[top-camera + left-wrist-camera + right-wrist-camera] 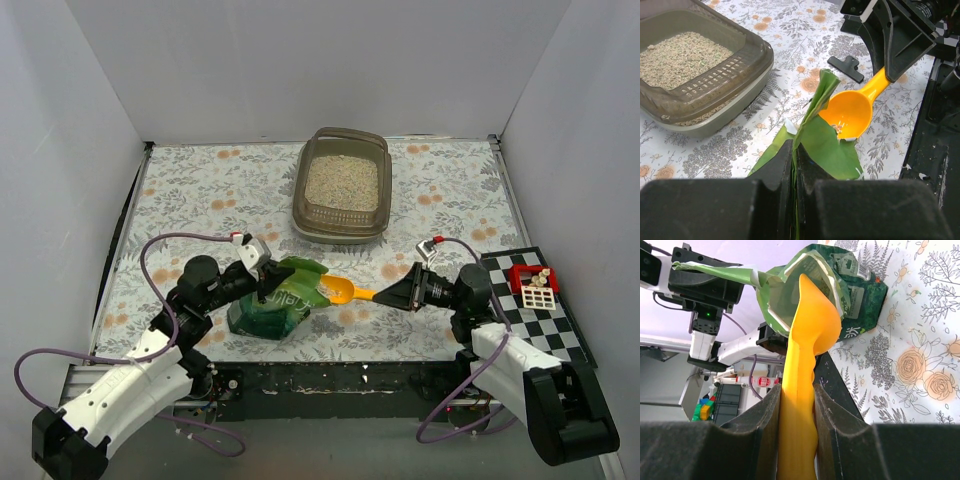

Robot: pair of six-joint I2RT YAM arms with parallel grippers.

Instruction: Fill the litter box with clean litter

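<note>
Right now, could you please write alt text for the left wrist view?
The left gripper pinches the rim of a glossy green plastic bag while the right gripper holds a yellow plastic scoop at its mouth. A grey-brown plastic tray of beige litter lies at upper left.

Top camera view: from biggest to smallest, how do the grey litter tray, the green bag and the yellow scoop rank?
1. The litter box looks largest.
2. The green bag is clearly smaller, though it lies a little nearer the camera.
3. The yellow scoop is smallest, even allowing for its partly hidden handle.
</note>
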